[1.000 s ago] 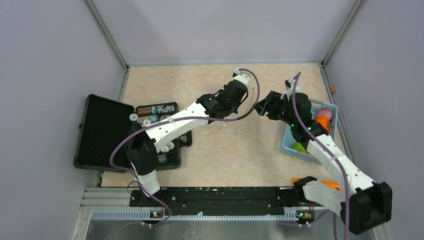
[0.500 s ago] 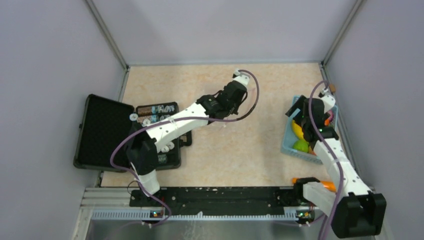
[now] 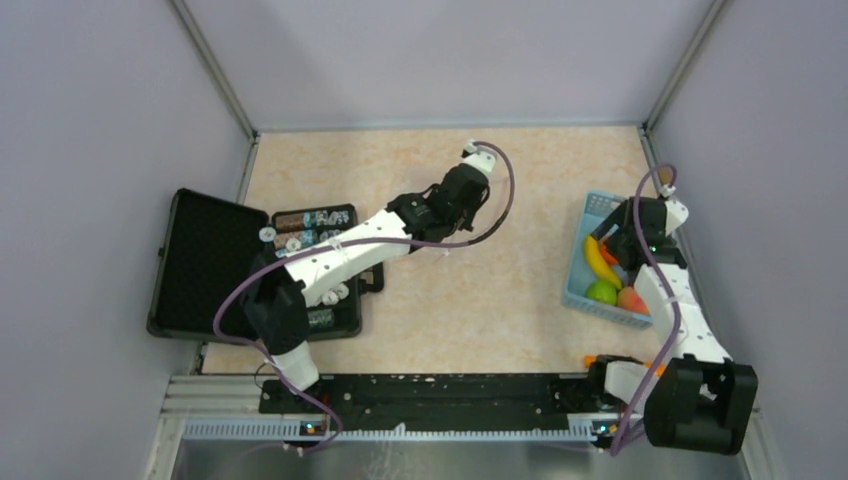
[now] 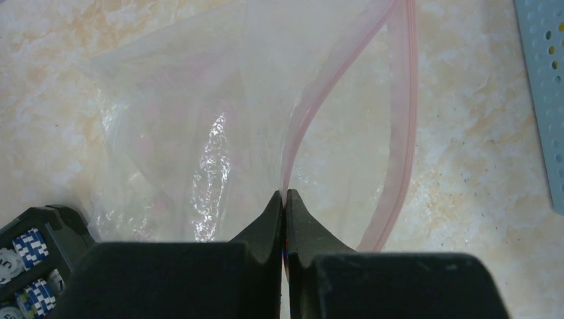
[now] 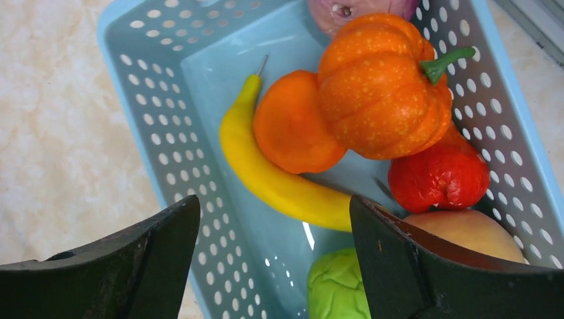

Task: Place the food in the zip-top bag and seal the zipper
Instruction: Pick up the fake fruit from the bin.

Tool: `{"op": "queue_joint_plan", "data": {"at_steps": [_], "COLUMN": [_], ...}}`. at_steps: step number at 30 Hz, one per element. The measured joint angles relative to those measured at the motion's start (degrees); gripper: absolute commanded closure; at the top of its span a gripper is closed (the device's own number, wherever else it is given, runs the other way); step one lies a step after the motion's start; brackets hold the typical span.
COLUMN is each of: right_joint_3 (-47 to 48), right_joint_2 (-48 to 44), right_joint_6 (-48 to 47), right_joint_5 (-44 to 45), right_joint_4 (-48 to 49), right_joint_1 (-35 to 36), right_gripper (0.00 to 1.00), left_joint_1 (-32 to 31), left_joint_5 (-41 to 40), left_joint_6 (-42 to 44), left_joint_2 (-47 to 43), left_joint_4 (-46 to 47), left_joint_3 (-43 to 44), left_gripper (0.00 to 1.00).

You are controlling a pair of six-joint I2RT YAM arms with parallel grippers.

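Swung away from the middle of the counter (image 3: 480,290), the right arm has folded back along its own side. The right pincer (image 5: 273,203) now hangs wide open and empty over the blue basket (image 5: 166,100). Just beneath it lies the banana (image 5: 266,173), its long axis slanting from the stem at the top down to the right finger. The left arm reaches forward as before. The left pincer (image 4: 284,199) is clamped on the rim of the bag (image 4: 199,133), whose pink zipper (image 4: 399,133) loops away ahead of it.
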Motion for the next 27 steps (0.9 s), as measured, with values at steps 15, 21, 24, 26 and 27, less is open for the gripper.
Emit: {"op": "queue_joint_plan", "data": {"at_steps": [15,21,24,26,27], "right_joint_3": [-0.5,-0.5,-0.5,-0.5,-0.5], "right_joint_2": [14.9,20.5,22.4,22.5,22.3], "right_joint_6": [-5.9,-8.3,-9.2,-9.6,-9.6], "right_joint_5": [-6.7,-10.2,-11.0,-12.0,-12.4], "right_joint_4": [4.2,7.9,8.9,9.3,9.7], "right_joint_1": [-3.1,-3.1,-3.2,-3.1,-3.1], "right_gripper": [0.39,0.4,0.53,0.54,0.54], "left_joint_1": [0.0,0.0,0.0,0.0,0.0], "left_joint_5": [1.0,1.4,1.4,1.4,1.4], "left_joint_6": [0.3,0.4,0.4,0.4,0.4], "left_joint_2": [-0.7,-0.8,-0.8,-0.8,-0.8], "left_joint_4": [1.4,1.7,1.7,1.7,1.7], "left_joint_3": [-1.3,-1.6,-1.6,-1.6,-1.6], "left_gripper": [1.0,1.0,1.0,1.0,1.0]}}
